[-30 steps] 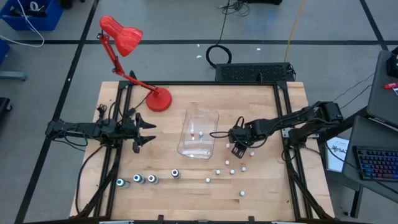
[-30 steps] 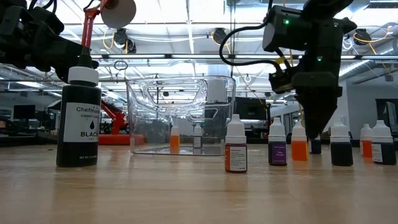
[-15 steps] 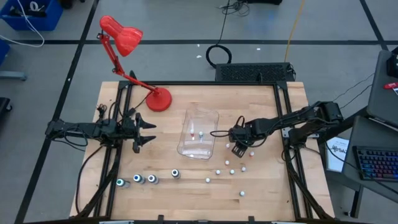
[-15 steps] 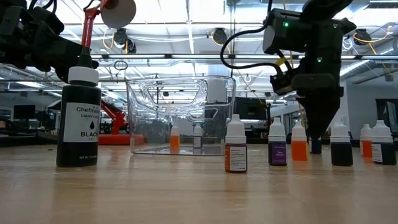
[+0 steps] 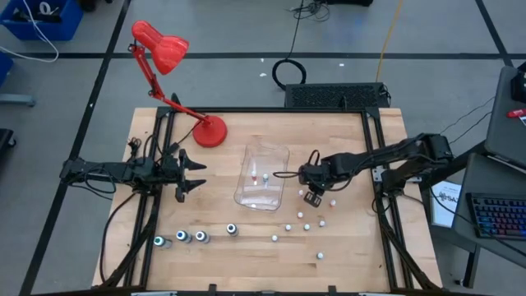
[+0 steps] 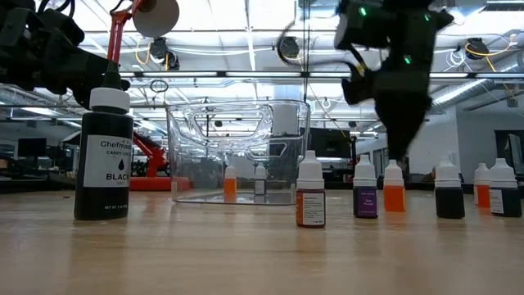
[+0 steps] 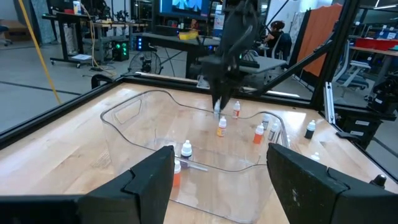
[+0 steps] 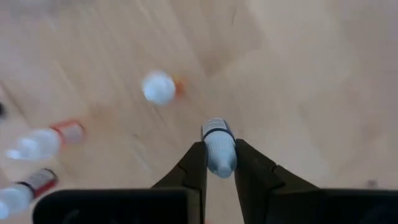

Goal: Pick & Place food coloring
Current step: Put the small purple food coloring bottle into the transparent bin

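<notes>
R gripper (image 5: pixel 311 196) is seen clamped on a small food coloring bottle (image 8: pixel 218 149); in the R wrist view both fingers (image 8: pixel 194 163) are pressed to the bottle's sides, white cap toward the camera. A second ago the jaws were apart around it, down among the bottles; now they are drawn together and the gripper is raised and shifted toward the clear tub (image 5: pixel 263 175), blurred in the low view; a lift is judged under way, w/ the bottle off the worktop. Bottle is thus held just beside the tub's right wall, near worktop centre.

Tub lies mid-worktop; two small bottles (image 7: pixel 186 149) are already inside, one w/ orange tint. Remaining small bottles (image 5: pixel 306 227) are scattered toward the front-right of the worktop; four larger dark bottles (image 5: pixel 182 237) are lined along the front-left edge.

L gripper (image 5: pixel 185 173) is parked at the left edge, jaws apart, nothing held, unchanged over the last second. Red lamp (image 5: pixel 164 49) is set at the back-left corner.

Meaning for task: pick judged done for this bottle; carry over the tub rim and release are left. Risk: slip of a small smooth bottle in the pinch.
</notes>
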`<state>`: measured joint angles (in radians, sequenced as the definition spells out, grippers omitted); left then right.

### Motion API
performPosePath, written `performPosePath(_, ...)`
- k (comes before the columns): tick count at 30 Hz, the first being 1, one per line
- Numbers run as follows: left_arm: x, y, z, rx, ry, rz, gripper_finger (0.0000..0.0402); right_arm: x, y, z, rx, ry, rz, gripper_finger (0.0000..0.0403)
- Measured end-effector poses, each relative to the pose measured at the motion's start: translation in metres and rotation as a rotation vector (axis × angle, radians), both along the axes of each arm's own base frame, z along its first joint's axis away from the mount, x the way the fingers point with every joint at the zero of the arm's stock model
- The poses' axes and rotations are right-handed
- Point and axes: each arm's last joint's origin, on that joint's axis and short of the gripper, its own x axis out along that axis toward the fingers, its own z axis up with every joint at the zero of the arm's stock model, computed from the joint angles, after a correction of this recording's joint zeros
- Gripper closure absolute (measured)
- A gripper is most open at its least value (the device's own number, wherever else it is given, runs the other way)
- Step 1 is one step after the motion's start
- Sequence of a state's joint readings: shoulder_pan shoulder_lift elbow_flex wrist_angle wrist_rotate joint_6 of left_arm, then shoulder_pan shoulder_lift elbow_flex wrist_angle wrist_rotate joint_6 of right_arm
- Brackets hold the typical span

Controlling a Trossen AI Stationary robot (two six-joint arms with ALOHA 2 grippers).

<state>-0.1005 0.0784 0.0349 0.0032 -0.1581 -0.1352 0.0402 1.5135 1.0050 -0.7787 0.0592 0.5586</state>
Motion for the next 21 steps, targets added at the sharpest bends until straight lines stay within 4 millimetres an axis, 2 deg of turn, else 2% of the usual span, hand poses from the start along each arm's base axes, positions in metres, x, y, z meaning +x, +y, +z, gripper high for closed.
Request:
performPosePath(4, 0.000, 0.000, 0.000, 0.000, 0.000, 0.000, 0.0149, 0.017, -0.002, 0.046, -0.080, -0.070, 0.023, 0.0361)
performPosePath(8, 0.000, 0.000, 0.000, 0.000, 0.000, -0.001, 0.0149, 0.038, -0.003, 0.105, -0.111, -0.254, 0.042, 0.0361)
performPosePath(11, 0.000, 0.000, 0.000, 0.000, 0.000, -0.001, 0.0149, 0.051, -0.003, 0.139, -0.159, -0.339, 0.086, 0.0361)
performPosePath(16, 0.000, 0.000, 0.000, 0.000, 0.000, 0.000, 0.0149, 0.082, -0.003, 0.166, -0.212, -0.282, 0.165, 0.0361)
performPosePath(21, 0.000, 0.000, 0.000, 0.000, 0.000, -0.001, 0.0149, 0.119, -0.005, 0.166, -0.225, -0.128, 0.243, 0.0361)
